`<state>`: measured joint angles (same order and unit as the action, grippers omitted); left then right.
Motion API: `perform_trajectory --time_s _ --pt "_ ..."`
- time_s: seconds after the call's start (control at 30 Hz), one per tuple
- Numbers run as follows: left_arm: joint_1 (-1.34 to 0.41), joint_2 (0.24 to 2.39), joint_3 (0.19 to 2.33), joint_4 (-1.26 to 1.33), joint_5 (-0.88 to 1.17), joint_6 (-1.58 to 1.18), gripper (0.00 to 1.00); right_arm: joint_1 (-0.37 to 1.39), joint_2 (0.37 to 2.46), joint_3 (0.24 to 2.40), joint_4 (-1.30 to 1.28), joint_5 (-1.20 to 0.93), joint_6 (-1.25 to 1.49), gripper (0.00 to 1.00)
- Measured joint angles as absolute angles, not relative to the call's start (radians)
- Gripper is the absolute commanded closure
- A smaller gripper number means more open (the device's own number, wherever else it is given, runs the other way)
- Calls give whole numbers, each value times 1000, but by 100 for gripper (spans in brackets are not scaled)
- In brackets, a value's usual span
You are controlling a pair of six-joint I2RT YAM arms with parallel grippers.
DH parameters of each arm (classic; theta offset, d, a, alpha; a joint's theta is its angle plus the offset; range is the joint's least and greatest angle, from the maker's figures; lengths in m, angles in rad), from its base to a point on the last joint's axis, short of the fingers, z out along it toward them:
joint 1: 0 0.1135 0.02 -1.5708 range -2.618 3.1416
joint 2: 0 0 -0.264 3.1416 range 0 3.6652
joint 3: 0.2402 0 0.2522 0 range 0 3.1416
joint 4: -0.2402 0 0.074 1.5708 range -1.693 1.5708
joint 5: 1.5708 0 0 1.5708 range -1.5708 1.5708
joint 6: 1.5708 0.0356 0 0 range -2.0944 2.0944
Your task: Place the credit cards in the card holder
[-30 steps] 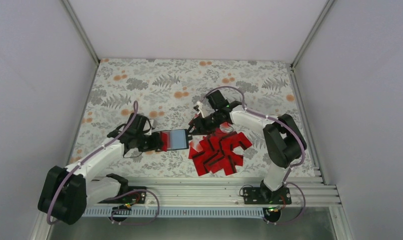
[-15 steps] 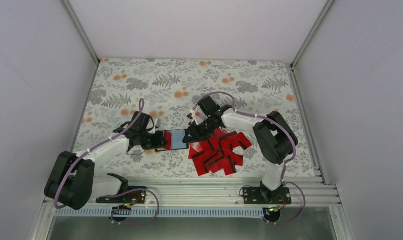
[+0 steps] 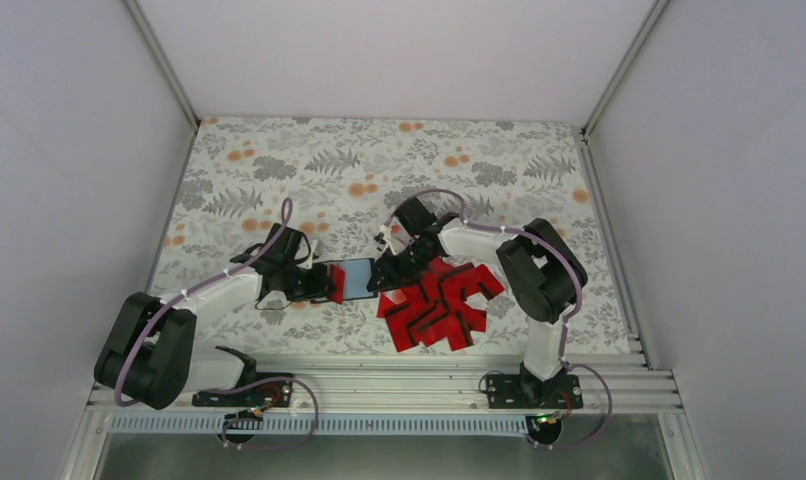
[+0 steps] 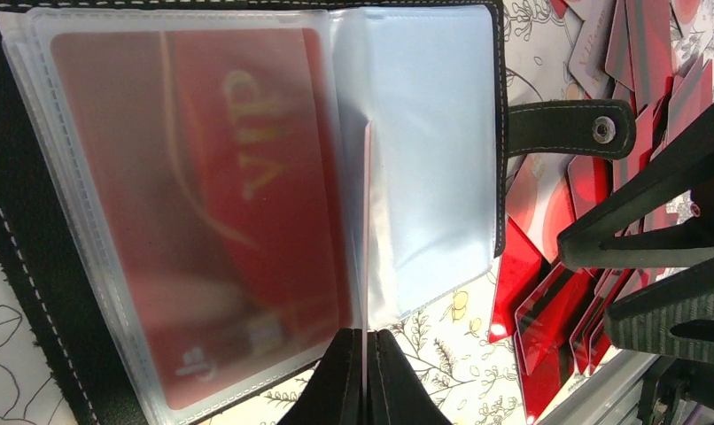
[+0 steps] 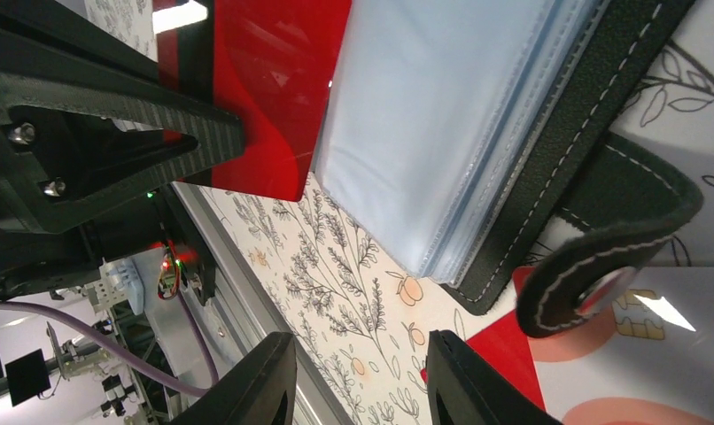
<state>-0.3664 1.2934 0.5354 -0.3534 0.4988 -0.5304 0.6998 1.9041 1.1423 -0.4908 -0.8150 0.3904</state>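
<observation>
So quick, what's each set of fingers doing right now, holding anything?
Left fingers: closed, pinching a red credit card.
Right fingers: open, holding nothing.

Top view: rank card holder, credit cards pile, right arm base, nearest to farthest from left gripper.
1. card holder: lying open by the left gripper, just to its right.
2. credit cards: pile on the cloth, right of the holder.
3. right arm base: near edge, far right.
</observation>
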Motion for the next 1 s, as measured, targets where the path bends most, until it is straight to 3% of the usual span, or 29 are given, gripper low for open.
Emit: perform_trajectory --time_s 1.0 --pt "-366 1286 535 -369 530 -537 98 700 1946 1143 -498 -803 377 62"
